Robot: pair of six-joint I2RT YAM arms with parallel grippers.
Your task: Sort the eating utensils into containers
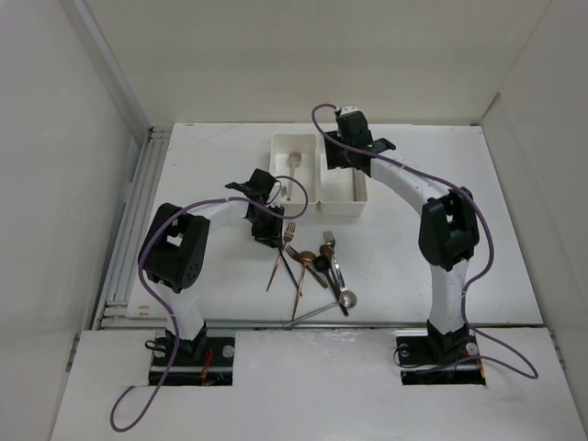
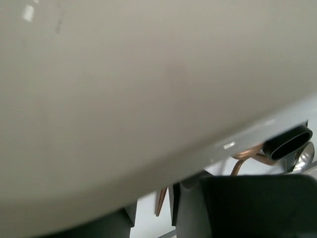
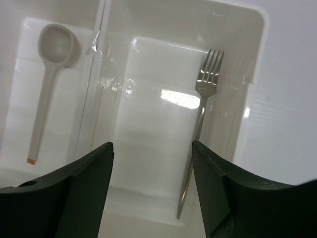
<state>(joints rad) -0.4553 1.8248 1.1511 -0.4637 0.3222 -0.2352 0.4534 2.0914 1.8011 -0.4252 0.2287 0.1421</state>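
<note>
Several utensils (image 1: 312, 268) in silver, copper and black lie in a loose pile on the table in front of two white bins. The left bin (image 1: 280, 147) holds a pale spoon (image 3: 49, 74). The right bin (image 1: 354, 204) holds a silver fork (image 3: 200, 124). My right gripper (image 3: 152, 146) hangs open and empty over the right bin (image 3: 148, 64); it also shows in the top view (image 1: 344, 152). My left gripper (image 1: 266, 225) is at the pile's far left edge, its fingers (image 2: 233, 208) a little apart. A copper handle (image 2: 162, 201) shows in the gap, not clamped.
A blurred pale surface (image 2: 124, 89) fills most of the left wrist view. A black utensil end (image 2: 287, 143) and copper pieces show at its lower right. White walls enclose the table on three sides, and a rail (image 1: 138, 230) runs along the left edge.
</note>
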